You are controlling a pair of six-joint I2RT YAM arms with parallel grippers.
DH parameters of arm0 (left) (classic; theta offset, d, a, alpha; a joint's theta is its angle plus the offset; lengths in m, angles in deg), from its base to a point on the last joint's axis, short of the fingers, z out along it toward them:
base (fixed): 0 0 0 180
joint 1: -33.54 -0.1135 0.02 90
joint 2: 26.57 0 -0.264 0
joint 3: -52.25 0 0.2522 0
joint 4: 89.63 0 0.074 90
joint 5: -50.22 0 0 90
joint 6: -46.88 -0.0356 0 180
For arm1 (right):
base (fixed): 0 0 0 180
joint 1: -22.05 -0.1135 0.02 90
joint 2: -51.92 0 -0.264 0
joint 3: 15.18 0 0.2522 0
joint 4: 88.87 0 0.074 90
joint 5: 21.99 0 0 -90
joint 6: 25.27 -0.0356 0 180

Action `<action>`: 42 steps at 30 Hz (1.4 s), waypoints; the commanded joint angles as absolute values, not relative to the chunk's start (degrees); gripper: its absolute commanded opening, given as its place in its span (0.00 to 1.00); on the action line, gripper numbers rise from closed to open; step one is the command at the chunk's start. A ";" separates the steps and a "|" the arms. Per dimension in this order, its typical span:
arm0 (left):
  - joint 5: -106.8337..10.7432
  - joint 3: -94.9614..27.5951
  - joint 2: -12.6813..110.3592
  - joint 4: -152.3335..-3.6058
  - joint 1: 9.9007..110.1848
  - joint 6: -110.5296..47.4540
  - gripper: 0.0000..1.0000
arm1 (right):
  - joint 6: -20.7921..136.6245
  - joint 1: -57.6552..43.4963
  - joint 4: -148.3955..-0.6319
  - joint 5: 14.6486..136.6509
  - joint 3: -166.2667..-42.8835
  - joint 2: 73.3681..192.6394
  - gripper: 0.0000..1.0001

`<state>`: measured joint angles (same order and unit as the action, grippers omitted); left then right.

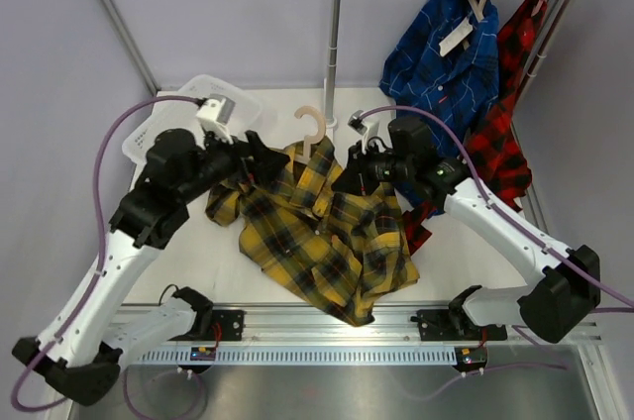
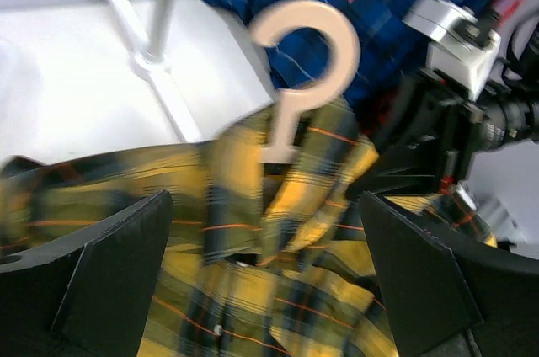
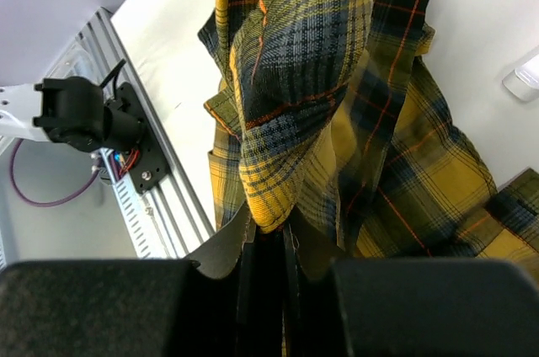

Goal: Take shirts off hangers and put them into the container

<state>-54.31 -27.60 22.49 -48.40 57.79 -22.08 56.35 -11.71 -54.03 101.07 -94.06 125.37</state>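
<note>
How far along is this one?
Done: nothing; no shirt shows in the container. In hand: yellow shirt is held up over the table, hanger in its collar, right gripper shut on its fabric, left gripper open. Left: blue shirt and red shirt hang on the rack.

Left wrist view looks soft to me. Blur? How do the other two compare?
Left wrist: blurred throughout, the hanger hook pale and smeared, the table nearly blown out white. Right wrist: yellow shirt weave crisp, its own jaws a dark, defocused mass at the bottom. Top external: sharp, evenly lit.
</note>
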 commanded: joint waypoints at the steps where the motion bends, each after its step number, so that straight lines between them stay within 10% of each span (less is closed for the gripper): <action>1: -44.15 -33.05 26.59 -50.03 69.17 -23.33 0.98 | 54.89 -13.54 -61.13 98.16 -96.09 126.36 0.00; 24: -22.91 -34.02 41.46 -57.50 79.07 -22.11 0.45 | 52.69 -15.39 -61.84 99.65 -96.00 122.68 0.00; 42: -23.52 -34.20 44.18 -59.52 78.98 -23.17 0.43 | 52.95 -15.83 -61.75 101.49 -96.09 121.09 0.00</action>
